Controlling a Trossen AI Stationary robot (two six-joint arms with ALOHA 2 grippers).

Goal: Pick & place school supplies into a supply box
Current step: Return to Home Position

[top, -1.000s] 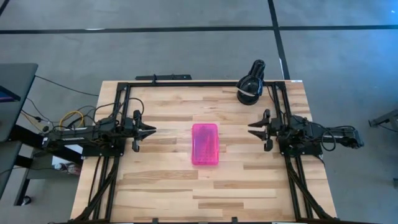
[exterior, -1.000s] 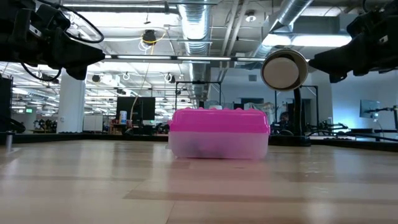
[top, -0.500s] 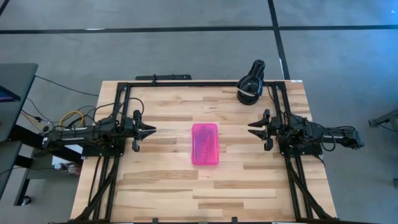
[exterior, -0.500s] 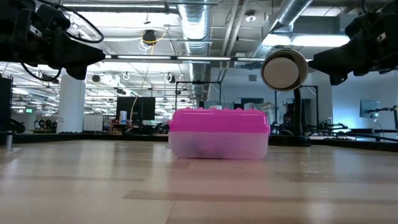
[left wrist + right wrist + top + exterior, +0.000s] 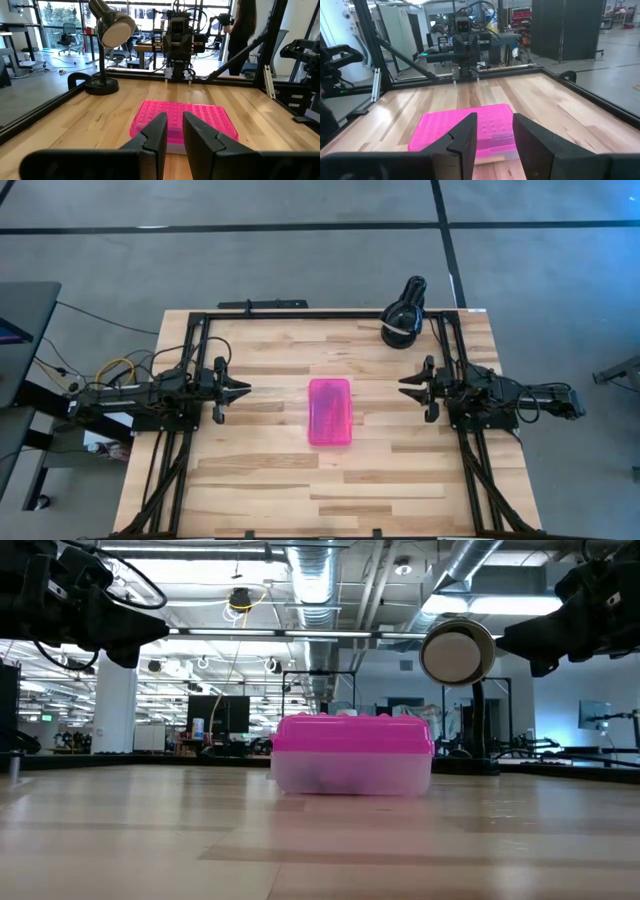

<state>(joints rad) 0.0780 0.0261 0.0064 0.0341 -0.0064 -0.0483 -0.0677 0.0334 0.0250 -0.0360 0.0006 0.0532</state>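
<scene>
supply box (image 5: pixel 330 411) centred, left hand (image 5: pixel 246 390), right hand (image 5: pixel 402 388) facing it, raised

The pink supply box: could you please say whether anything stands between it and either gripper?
Nothing visible does: only wooden table separates the pink-lidded plastic box from the left gripper and right gripper.

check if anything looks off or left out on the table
Nothing stands out. The pink supply box sits mid-table, lid shut and level in the low view. No loose supplies show on the table. The left gripper and right gripper hang empty either side of it.
</scene>
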